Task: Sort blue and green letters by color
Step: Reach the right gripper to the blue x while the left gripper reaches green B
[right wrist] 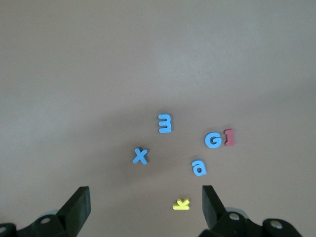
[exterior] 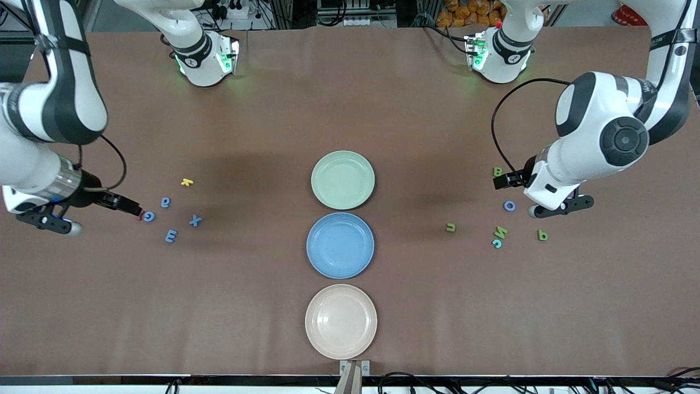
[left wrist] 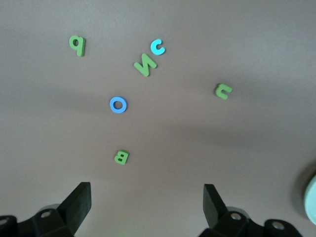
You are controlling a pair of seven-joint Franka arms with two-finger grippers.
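Plates sit in a column at the table's middle: a green plate [exterior: 343, 179] farthest from the front camera, a blue plate [exterior: 340, 245] next, and a beige plate [exterior: 340, 321] nearest it. Toward the right arm's end lies one cluster of letters: a blue G [exterior: 149, 216] touching a small red letter [right wrist: 229, 137], a blue a [exterior: 165, 202] just beside them, a blue X [exterior: 195, 220] nearer the plates, a blue E [exterior: 171, 236] nearest the camera, and a yellow k [exterior: 187, 181] farthest from it. Toward the left arm's end lies the other cluster: a green B [exterior: 497, 171] farthest from the camera, a blue O [exterior: 509, 206], a green N [exterior: 501, 232] touching a lighter cyan-blue C [exterior: 497, 243], a green u [exterior: 450, 227] closest to the plates, and a green p [exterior: 542, 235] closest to the table's end. The right gripper [right wrist: 145, 205] hangs above the table beside its cluster, fingers spread wide and holding nothing. The left gripper [left wrist: 147, 203] hangs over its cluster near the B and O, fingers likewise spread and empty. All three plates are bare.
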